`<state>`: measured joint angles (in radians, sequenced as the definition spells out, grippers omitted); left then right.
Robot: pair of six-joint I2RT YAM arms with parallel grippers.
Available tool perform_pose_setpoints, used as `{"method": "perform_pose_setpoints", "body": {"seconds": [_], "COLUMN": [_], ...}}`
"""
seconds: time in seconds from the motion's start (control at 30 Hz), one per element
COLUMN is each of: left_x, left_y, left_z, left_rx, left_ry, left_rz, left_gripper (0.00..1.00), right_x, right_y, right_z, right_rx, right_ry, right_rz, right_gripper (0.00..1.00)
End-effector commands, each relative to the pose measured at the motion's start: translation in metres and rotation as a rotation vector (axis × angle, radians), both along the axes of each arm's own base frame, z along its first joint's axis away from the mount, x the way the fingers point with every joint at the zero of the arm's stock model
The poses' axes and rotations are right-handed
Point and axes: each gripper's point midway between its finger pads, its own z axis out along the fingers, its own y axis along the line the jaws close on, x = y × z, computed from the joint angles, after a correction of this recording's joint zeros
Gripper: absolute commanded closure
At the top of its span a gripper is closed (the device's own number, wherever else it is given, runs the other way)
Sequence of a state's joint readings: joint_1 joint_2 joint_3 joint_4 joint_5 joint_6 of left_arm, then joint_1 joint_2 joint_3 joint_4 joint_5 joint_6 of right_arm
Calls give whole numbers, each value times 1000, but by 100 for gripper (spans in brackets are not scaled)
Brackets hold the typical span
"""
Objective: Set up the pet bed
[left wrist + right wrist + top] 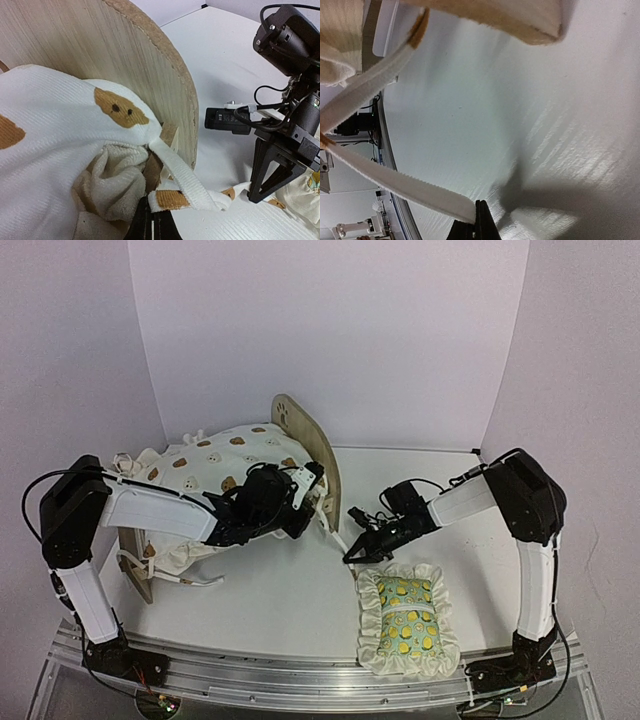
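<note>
1. The right gripper [476, 225] has its fingers pressed together on the free end of a white tie [400, 185]. The tie runs taut, away from the tips and just above the table [280, 610].
2. The left gripper [150, 227] is closed too. A brown-patched stretch of the same tie lies right at its tips and seems to be nipped there, though the contact itself is at the frame edge.
3. A second tie [175, 165] comes off the cushion [215, 465] corner and crosses the first beside a small wooden post [170, 135] at the foot of the headboard [125, 65].
4. The pet bed [305, 445] sits left of centre, headboard towards the middle of the table. The cushion is heaped loosely in it, not flat.
5. I judge the step in hand to be fastening the cushion's corner to the frame. The pillow [408, 618] lies apart near the front edge, not yet placed.
6. The next move likely calls for both grippers to let go of the tie. Handling it is fiddly, since a limp strap slips easily.
7. There is open table to the right of the headboard and behind the right arm. The two grippers are near each other, and the headboard's edge stands close by the left one.
</note>
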<state>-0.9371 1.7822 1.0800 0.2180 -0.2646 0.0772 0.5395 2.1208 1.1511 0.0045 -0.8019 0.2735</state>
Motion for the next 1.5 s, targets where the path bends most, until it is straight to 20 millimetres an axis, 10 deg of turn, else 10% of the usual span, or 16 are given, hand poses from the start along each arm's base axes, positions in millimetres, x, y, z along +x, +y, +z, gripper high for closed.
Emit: {"method": "perform_pose_setpoints", "body": {"seconds": [0.0,0.37,0.83,1.07,1.27,1.47], "left_x": [6,42,101,68,9,-59], "left_y": [5,7,52,39,22,22], "left_z": [46,111,121,136,96,58], "left_rx": [3,79,112,-47,4,-1], "left_ry": [-62,-225,-232,-114,27,221], "left_rz": [47,131,280,168,75,-37], "left_gripper": [100,100,100,100,99,77], "right_x": [32,30,25,27,38,47], "right_y": [-12,-12,-18,-23,-18,-27], "right_z": [9,-8,-23,-20,23,71], "right_rx": [-75,-95,-170,-214,-197,-251], "right_ry": [-68,16,113,139,55,-59], "right_rz": [-135,-161,-185,-218,-177,-176], "right_gripper": [100,100,100,95,74,47]}}
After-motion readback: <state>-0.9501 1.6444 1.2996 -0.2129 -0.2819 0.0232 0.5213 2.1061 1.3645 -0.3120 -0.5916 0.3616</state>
